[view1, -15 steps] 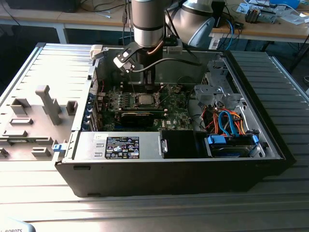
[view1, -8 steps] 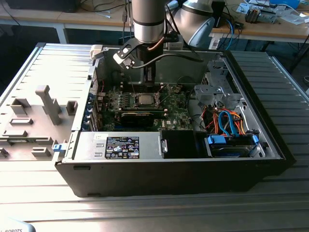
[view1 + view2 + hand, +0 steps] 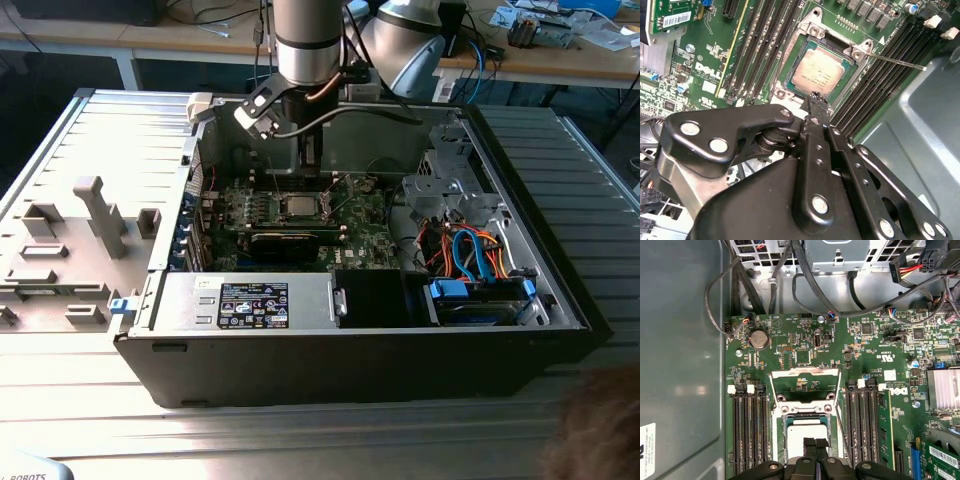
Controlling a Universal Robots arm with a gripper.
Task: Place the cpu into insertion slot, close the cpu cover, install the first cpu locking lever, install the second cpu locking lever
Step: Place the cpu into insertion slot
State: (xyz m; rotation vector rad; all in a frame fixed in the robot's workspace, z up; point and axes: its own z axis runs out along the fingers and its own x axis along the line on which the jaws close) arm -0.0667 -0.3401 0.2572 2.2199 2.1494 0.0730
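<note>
Cpu [image 3: 806,432] sat flat in the insertion slot [image 3: 781,436], with its grey top facing up. The gripper [image 3: 816,441] hung right over one edge of the cpu. Its two black fingers [image 3: 812,112] were pressed close together with nothing between them. It was hard to tell if the tips touched the chip. In the second wrist view the gripper [image 3: 817,100] pointed down at the near side of the slot, and the cpu [image 3: 817,72] showed just past the tips. The cpu cover [image 3: 805,372] was open. It was tipped back on the side of the slot away from the gripper, and green board showed through the hole in its middle. A thin locking lever [image 3: 895,60] stuck out from one corner of the slot, over some long black memory slots [image 3: 747,425]. More memory slots lay on the other side of the cpu. All of this sat on a green circuit board [image 3: 805,335] with a small round battery [image 3: 759,339] on it. Black cables [image 3: 805,275] curled past the far edge of the board. In the exterior view the gripper [image 3: 308,182] reached down into an open black computer case [image 3: 350,365]. The case lay on a grey table [image 3: 300,430].
</note>
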